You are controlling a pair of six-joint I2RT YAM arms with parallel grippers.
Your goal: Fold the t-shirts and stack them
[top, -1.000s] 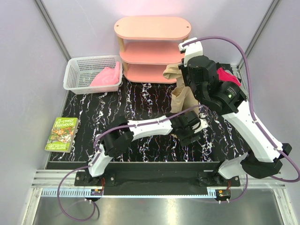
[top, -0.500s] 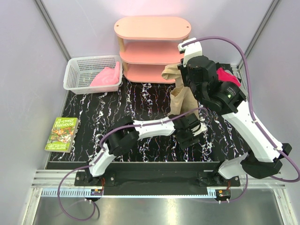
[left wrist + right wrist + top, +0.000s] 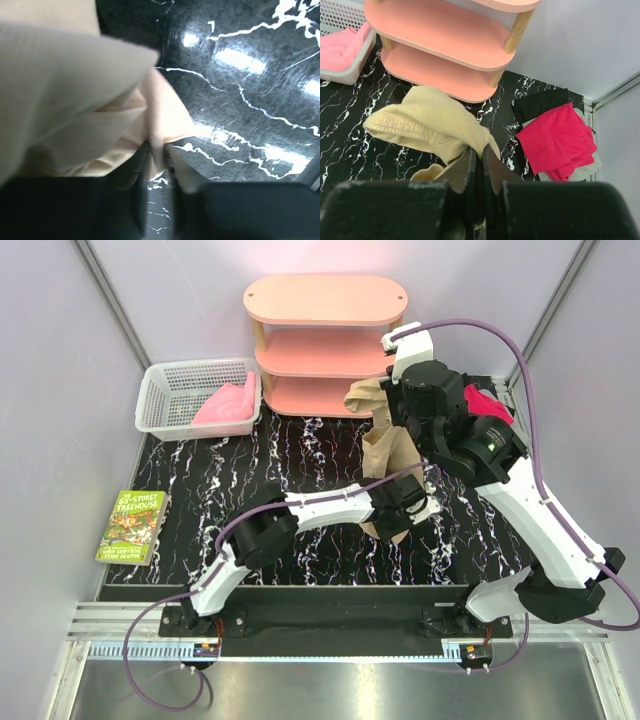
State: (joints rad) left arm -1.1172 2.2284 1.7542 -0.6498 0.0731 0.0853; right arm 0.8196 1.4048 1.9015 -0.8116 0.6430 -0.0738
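Left end effector (image 3: 157, 155) lowered, jaws closed from wide onto lower edge of tan t-shirt (image 3: 384, 448) (thin fold)

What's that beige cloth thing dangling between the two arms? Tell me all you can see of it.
It is a tan t-shirt of soft knit cloth, with a stitched hem. It hangs crumpled in a narrow column above the black marbled table. The right claw pinches its upper end; the left claw pinches a fold at its lower end.
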